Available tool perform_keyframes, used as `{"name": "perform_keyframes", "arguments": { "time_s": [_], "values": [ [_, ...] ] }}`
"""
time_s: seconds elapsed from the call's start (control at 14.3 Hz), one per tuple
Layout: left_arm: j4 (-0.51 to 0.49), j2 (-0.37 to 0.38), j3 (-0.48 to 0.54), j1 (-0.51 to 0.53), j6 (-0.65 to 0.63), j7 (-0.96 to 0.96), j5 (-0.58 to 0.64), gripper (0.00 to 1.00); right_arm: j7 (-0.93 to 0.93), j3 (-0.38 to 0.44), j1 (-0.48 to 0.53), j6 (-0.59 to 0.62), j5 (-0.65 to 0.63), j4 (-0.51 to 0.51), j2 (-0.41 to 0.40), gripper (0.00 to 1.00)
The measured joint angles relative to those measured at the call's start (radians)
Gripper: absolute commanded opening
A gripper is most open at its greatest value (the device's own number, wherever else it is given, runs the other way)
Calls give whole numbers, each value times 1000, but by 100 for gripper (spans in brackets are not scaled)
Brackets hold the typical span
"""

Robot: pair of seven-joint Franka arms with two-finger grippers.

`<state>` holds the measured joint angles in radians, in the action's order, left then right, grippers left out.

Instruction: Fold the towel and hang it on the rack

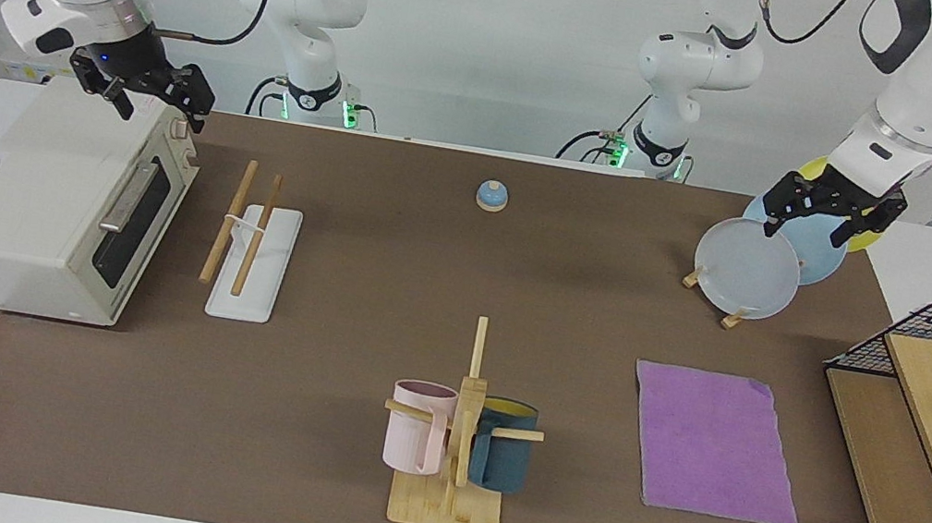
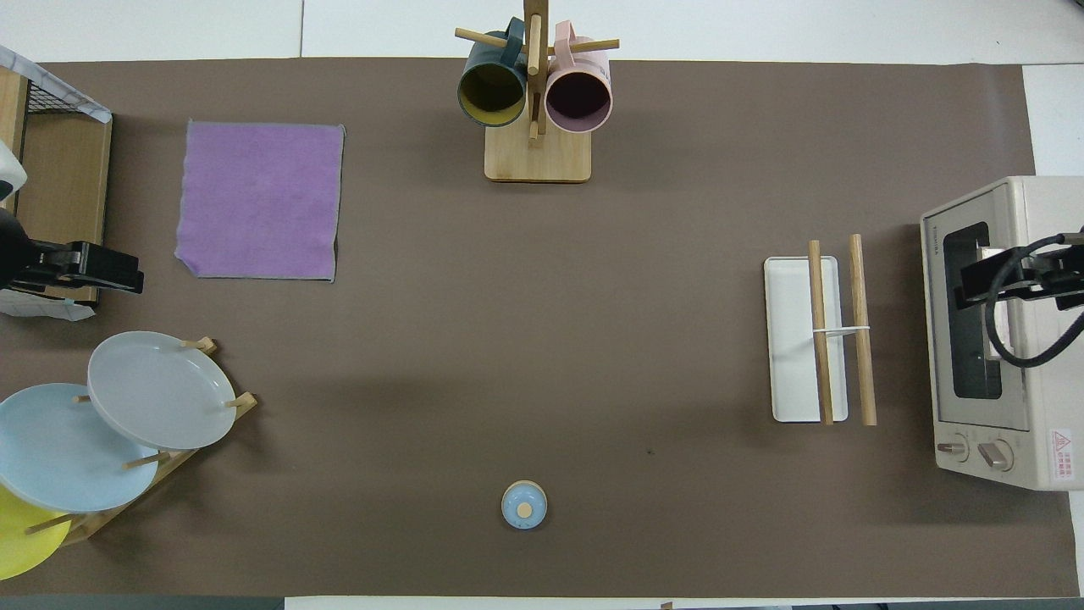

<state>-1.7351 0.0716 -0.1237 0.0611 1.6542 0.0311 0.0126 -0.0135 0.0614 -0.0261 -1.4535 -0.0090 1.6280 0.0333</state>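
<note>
Towel [image 1: 713, 443]: spread flat and unfolded on the brown mat [image 1: 387, 286], purple face up, toward my left arm's end of the table, with a wooden shelf [image 1: 906, 434] beside it at that end.

Left gripper [image 1: 820, 219]: raised in the air between the towel and the plates [image 1: 747, 269] (grey, pale blue and yellow, leaning in their wooden stand). Fingers spread wide with nothing between them.

Towel against left gripper: well apart. The towel lies on the mat farther from my base than the plates, and it is untouched.

Right gripper [image 1: 145, 91]: up over the toaster oven [image 1: 54, 206] at my right arm's end of the table, above its top edge by the door. Fingers likewise parted, holding nothing.

Towel against right gripper: nearly the whole table lies between them.

Rack [image 1: 248, 250]: two parallel wooden rods on a flat white base, just beside the toaster oven's door and bare of any cloth. It sits close to my right gripper's spot, though that gripper hangs above the oven and not above the rods.

Between rack and towel: the mug tree [image 1: 455, 447] with a pink mug and a dark teal one, farther from me than the rack, and a small blue bell [image 1: 491, 195] close to my bases.
</note>
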Motion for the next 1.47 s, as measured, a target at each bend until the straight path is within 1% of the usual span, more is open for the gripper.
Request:
{"name": "perform_keyframes", "arguments": {
  "time_s": [0.14, 0.28, 0.35, 0.42, 0.56, 0.63, 0.7, 0.84, 0.98, 1.19, 1.33, 1.47],
  "values": [
    [-110, 12, 6, 25, 136, -2, 1, 100, 0, -1, -15, -9, 46, 17, 8, 100],
    [-218, -12, 10, 70, 279, -2, 0, 100, 23, -2, -35, -73, 89, 36, 14, 100],
    [-254, -49, 11, 93, 346, -3, -1, 100, 88, -3, -59, -116, 141, 47, 14, 100],
    [-274, -102, 11, 114, 413, -10, -11, 98, 173, -6, -85, -153, 199, 59, 14, 100],
    [-280, -225, 12, 159, 542, -22, -86, 96, 338, -13, -134, -224, 279, 89, 14, 100],
    [-277, -277, 12, 178, 584, -23, -133, 94, 400, -14, -160, -260, 305, 107, 14, 100],
    [-270, -315, 12, 190, 609, -24, -182, 91, 460, -16, -184, -295, 339, 124, 13, 100],
    [-250, -352, 12, 197, 623, -32, -232, 82, 580, -16, -215, -363, 425, 152, 4, 100],
    [-239, -368, 11, 197, 631, -48, -241, 76, 680, -17, -235, -416, 504, 173, -15, 100],
    [-206, -393, 12, 198, 634, -64, -242, 57, 835, -17, -285, -508, 619, 215, -37, 100],
    [-198, -406, 12, 199, 636, -82, -242, 57, 930, -17, -315, -585, 696, 246, -39, 100],
    [-196, -418, 12, 199, 645, -119, -242, 57, 1014, -17, -351, -638, 719, 268, -39, 100]
  ]
}}
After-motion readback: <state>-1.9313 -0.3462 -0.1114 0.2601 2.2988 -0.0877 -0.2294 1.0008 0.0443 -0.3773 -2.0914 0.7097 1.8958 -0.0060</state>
